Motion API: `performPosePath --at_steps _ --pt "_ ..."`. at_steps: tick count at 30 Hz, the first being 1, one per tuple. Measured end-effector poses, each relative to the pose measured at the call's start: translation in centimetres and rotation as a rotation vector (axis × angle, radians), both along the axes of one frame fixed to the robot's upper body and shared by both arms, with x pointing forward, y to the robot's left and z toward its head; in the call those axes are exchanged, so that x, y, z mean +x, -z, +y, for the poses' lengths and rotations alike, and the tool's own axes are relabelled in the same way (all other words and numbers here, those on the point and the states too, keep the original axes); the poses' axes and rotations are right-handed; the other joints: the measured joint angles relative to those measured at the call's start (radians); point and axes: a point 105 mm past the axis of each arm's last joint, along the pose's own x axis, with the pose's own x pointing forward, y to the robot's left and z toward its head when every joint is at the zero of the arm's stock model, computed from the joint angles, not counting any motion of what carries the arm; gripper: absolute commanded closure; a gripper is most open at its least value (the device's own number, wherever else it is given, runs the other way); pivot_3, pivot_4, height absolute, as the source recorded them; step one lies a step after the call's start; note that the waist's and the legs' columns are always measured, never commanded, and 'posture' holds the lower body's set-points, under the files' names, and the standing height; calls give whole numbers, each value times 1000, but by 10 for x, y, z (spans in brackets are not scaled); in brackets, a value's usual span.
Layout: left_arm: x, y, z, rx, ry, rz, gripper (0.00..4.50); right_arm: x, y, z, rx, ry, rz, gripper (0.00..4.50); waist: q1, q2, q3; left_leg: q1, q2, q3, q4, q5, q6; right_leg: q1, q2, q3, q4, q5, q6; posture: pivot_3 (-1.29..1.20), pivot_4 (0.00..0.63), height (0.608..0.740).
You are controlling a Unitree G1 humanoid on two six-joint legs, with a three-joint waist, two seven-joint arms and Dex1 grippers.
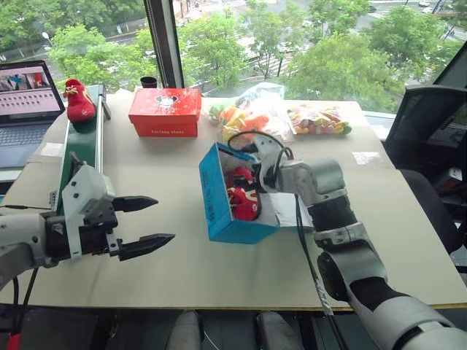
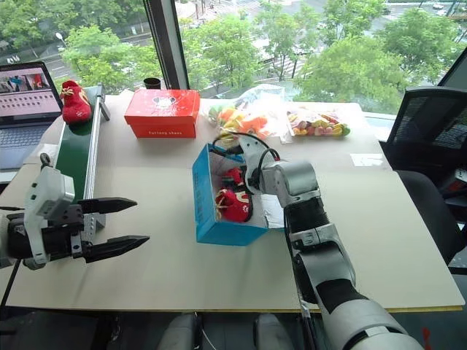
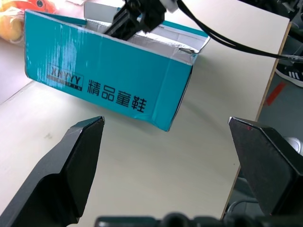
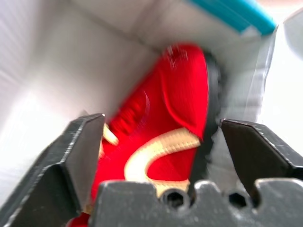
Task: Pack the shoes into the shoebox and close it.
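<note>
Near edge, robot's left: left hand [image 1: 149,222], two black tapered fingers spread wide, holding nothing, hovering above the pale matt surface [image 1: 182,270] and pointing toward the shoebox [image 1: 219,208]. Centre: shoebox, bright blue cardboard, rectangular, lid up, white inside w/ black lettering on its outer side wall; it stands on the surface. Right hand [image 4: 161,151] reaches over the box's right rim into the interior, fingers parted, gripping nothing; they straddle one red shoe [image 4: 170,127] w/o clamping it. That shoe is soft red fabric w/ a cream swirl, lying inside the box. Far left: second red shoe [image 1: 78,102], same fabric, sitting apart on a narrow green strip [image 1: 76,153] beside a laptop [image 1: 25,109]. Far centre: red box [image 1: 166,111], flat rect. Far right: clear plastic bags [image 1: 284,117] of orange & multicoloured soft items, crinkled.
</note>
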Motion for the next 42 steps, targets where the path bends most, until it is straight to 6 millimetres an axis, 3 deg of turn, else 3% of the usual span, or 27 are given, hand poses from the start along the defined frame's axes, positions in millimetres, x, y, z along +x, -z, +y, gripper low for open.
performPosePath --at_steps 2,5,9,13,17,22,26,32,36,42 --pt "9 3 14 40 -84 -26 0 0 -28 2 45 -9 -81 11 2 0 0 0 0 0 0 0 0 0 0 0 0 0 0 0 150 739" --pt "27 6 45 85 -278 -83 0 0 -46 0 77 -13 -173 11 5 0 0 0 0 0 0 0 0 0 0 0 0 0 0 0 150 739" --pt "49 11 85 70 -548 -145 0 -7 -53 4 95 -99 -315 11 6 0 0 0 0 0 0 0 0 0 0 0 0 0 0 0 150 739" --pt "62 22 130 48 -865 -194 0 -37 -51 9 62 -394 -375 11 7 0 0 0 0 1 0 0 0 0 0 0 0 0 0 0 150 739" --pt "62 36 161 16 -1077 -213 0 -60 -49 11 60 -600 -374 11 4 -1 0 0 0 0 2 0 0 0 0 0 3 0 0 0 150 739" --pt "62 47 197 -75 -1316 -286 0 -78 -63 17 105 -750 -426 11 7 -1 -1 2 0 0 2 0 0 1 0 0 5 0 0 0 150 739" --pt "67 66 207 -143 -1404 -284 0 -86 -66 21 132 -803 -430 11 11 -3 -2 2 0 0 2 0 0 1 0 -1 5 0 0 0 150 739" --pt "92 77 190 -158 -1307 -309 0 -98 -73 25 126 -840 -472 11 20 -4 -2 2 0 0 3 0 -1 1 0 -1 6 0 0 0 150 739" --pt "106 73 186 -140 -1267 -343 0 -100 -71 23 127 -832 -458 11 20 -4 -2 2 0 0 3 0 -1 1 0 -1 6 0 0 0 150 739" --pt "127 52 185 -160 -1244 -385 0 -98 -66 19 115 -797 -442 11 20 -4 -2 2 0 0 3 0 -1 1 0 -1 6 0 0 0 150 739"
